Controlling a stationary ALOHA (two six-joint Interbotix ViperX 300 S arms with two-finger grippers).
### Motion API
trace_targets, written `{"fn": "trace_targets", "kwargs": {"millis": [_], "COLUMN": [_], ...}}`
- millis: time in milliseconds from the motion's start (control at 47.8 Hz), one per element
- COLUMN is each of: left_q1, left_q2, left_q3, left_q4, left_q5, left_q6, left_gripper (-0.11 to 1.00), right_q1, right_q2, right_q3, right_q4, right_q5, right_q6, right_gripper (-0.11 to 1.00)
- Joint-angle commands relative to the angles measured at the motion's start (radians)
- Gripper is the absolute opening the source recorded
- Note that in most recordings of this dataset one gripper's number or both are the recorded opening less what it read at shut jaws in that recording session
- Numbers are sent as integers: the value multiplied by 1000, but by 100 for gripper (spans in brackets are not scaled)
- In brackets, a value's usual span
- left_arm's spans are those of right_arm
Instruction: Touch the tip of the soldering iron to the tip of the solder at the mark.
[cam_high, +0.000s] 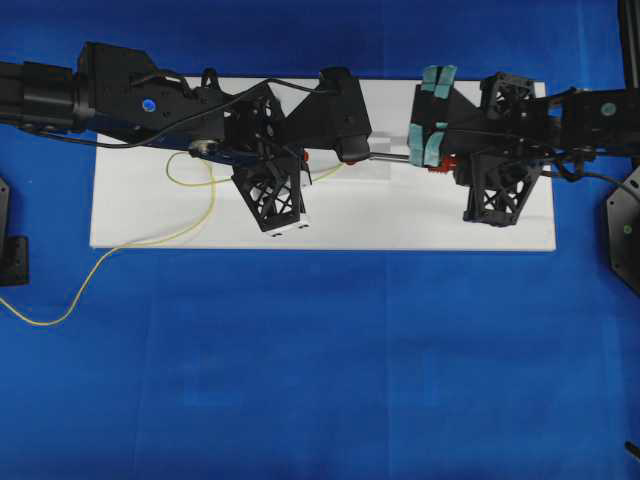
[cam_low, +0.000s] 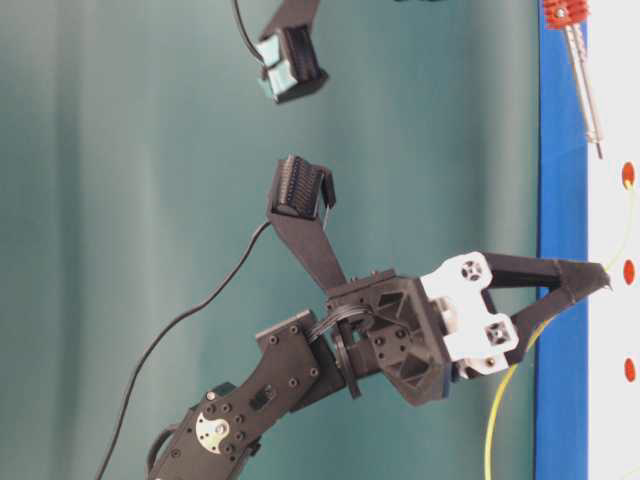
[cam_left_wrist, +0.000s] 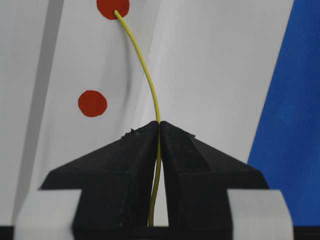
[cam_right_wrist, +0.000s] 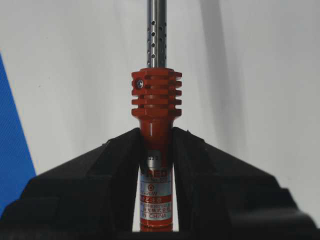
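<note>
My left gripper (cam_left_wrist: 159, 123) is shut on the thin yellow solder (cam_left_wrist: 147, 75). The solder curves forward from the jaws, and its tip lies on a red mark (cam_left_wrist: 113, 8) on the white board (cam_high: 350, 225). My right gripper (cam_right_wrist: 156, 131) is shut on the red-orange handle of the soldering iron (cam_right_wrist: 156, 95). The iron's silver shaft runs out of the top of that view. In the table-level view the iron (cam_low: 580, 70) points at the board, its dark tip (cam_low: 599, 150) a little short of the nearest mark (cam_low: 628, 173). From overhead the shaft (cam_high: 390, 156) bridges the two grippers.
Two more red marks (cam_low: 629, 271) (cam_low: 629, 369) dot the board. The slack solder (cam_high: 200, 225) loops left across the board and trails onto the blue cloth (cam_high: 320, 360). Black brackets stand at the left (cam_high: 12, 240) and right (cam_high: 622, 230) table edges.
</note>
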Motion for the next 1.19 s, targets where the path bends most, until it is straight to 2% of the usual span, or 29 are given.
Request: {"fn": "trace_targets", "kwargs": {"millis": [0,1171], "left_q1": [2,2], "left_q2": [-14,-12], "left_q3": [-23,-29], "left_q4": [3,3], "left_q5": [-3,-2], "left_q6": [0,-2], "left_gripper": [2,2], "right_q1": [0,0], "right_q2": [6,44], "right_q3": [-32,-43], "right_q4": [-3,-5], "right_q5": [-6,-12], "right_q6": [-2,-6], "right_gripper": [6,6]}}
